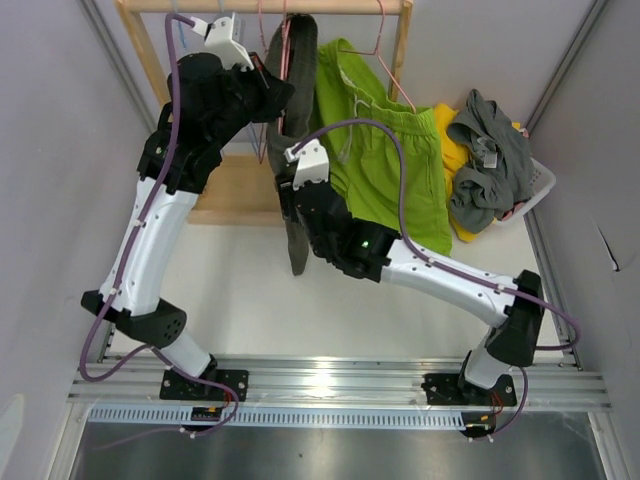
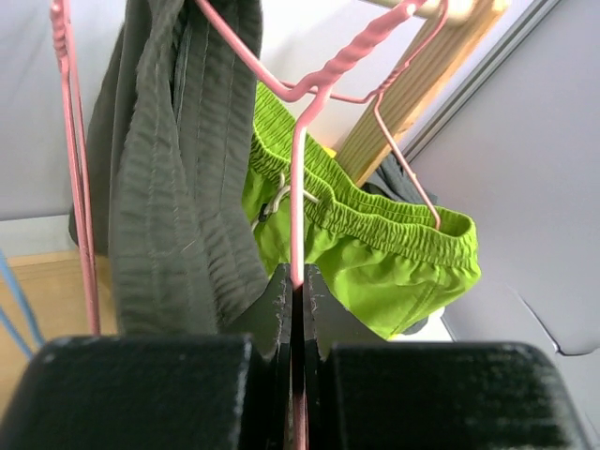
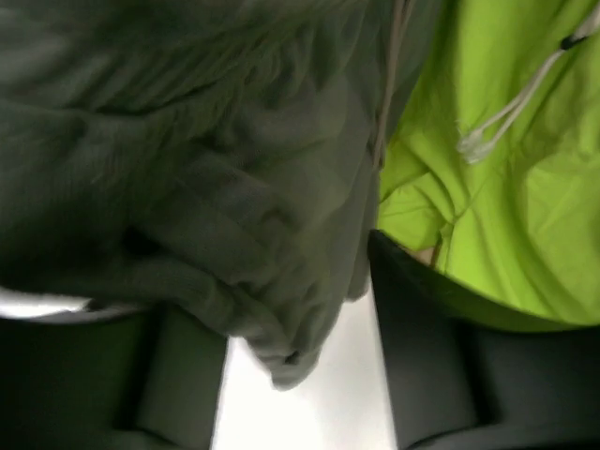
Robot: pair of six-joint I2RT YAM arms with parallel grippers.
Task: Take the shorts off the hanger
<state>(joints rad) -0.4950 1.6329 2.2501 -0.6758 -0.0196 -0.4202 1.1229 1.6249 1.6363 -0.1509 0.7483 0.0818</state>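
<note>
Dark grey shorts (image 1: pixel 297 150) hang from a pink hanger (image 2: pixel 296 187) on the wooden rail (image 1: pixel 265 6). My left gripper (image 2: pixel 298 286) is shut on that hanger's thin vertical wire, beside the shorts' waistband (image 2: pixel 178 187). Lower down, my right gripper (image 3: pixel 291 347) stands open around the hanging grey fabric (image 3: pixel 234 187); the cloth's bottom fold dangles between the fingers (image 3: pixel 422 356) with a gap on each side. Lime green shorts (image 1: pixel 390 160) hang just right of the grey pair, on a second pink hanger (image 2: pixel 412 183).
A grey pair (image 1: pixel 490 160) and a yellow pair (image 1: pixel 455 165) lie heaped in a white basket (image 1: pixel 543 180) at the right. The wooden rack's post (image 1: pixel 150 60) and base board (image 1: pixel 235 190) stand behind the left arm. Grey walls close both sides.
</note>
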